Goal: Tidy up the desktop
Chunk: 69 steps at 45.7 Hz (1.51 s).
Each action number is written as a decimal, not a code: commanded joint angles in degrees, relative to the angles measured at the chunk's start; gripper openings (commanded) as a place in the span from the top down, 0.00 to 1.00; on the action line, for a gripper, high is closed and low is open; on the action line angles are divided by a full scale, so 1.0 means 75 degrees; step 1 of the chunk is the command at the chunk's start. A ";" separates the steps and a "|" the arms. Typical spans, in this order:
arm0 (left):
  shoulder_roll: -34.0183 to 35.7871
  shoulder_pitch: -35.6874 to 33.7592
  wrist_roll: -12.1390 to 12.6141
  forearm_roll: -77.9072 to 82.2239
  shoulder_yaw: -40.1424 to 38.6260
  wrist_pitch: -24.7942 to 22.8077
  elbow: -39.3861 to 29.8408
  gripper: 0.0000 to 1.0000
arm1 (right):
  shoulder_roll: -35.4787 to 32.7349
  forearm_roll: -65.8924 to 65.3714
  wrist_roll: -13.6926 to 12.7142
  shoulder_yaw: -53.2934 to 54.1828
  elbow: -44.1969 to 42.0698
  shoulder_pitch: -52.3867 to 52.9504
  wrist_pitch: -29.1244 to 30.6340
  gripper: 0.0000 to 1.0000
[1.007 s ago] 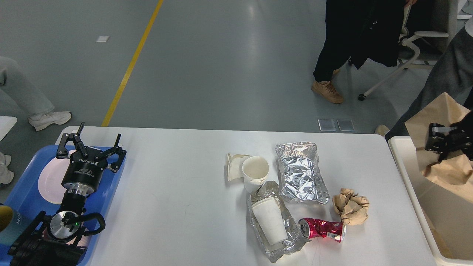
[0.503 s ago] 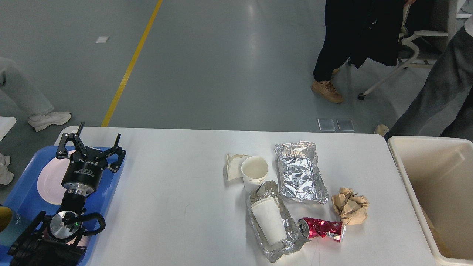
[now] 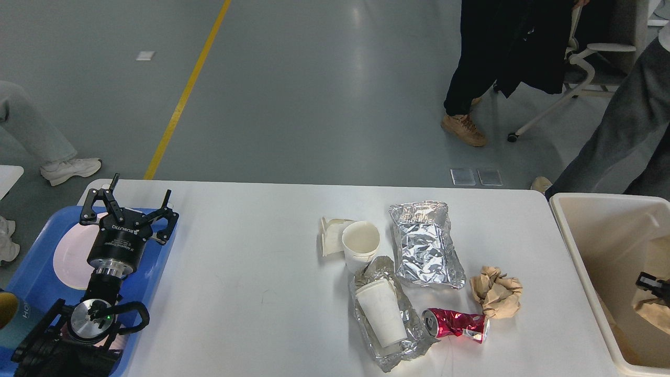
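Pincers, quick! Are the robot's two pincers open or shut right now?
Left pincer: open, holding nothing, above the blue tray.
Right pincer: shut; only a dark bit shows inside the cream bin.

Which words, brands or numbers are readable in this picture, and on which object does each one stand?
"ROBOTIQ": white letters on the black body of the left pincer.
"HO": white letters, cut off, on the teal cup at the left edge.
Crushed red metal can: no readable print.
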 commanded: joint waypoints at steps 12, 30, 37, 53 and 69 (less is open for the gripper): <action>0.0000 -0.0001 0.0000 0.0000 0.0000 0.0000 -0.0002 0.04 | 0.0448 -0.0036 -0.0046 -0.0009 -0.0029 -0.0538 -0.0597 1.00; 0.0000 -0.0012 0.0000 0.0000 0.0000 0.0000 -0.0002 0.04 | 0.0471 -0.0013 -0.0093 0.0073 -0.0017 -0.0703 -0.0609 1.00; 0.0000 -0.0001 0.0000 0.0000 0.0000 0.0000 -0.0002 0.04 | 0.0436 0.0057 -0.0081 0.0108 -0.0017 -0.0691 -0.1134 0.57; 0.0000 -0.0012 0.0000 0.0000 0.0000 0.0000 -0.0002 0.04 | 0.0483 0.0081 -0.0034 0.0190 0.0042 -0.0691 -0.2331 0.00; 0.0000 -0.0001 0.0000 0.0000 0.0000 0.0000 -0.0002 0.04 | 0.0448 0.0081 -0.0046 0.0190 0.0077 -0.0632 -0.2390 0.01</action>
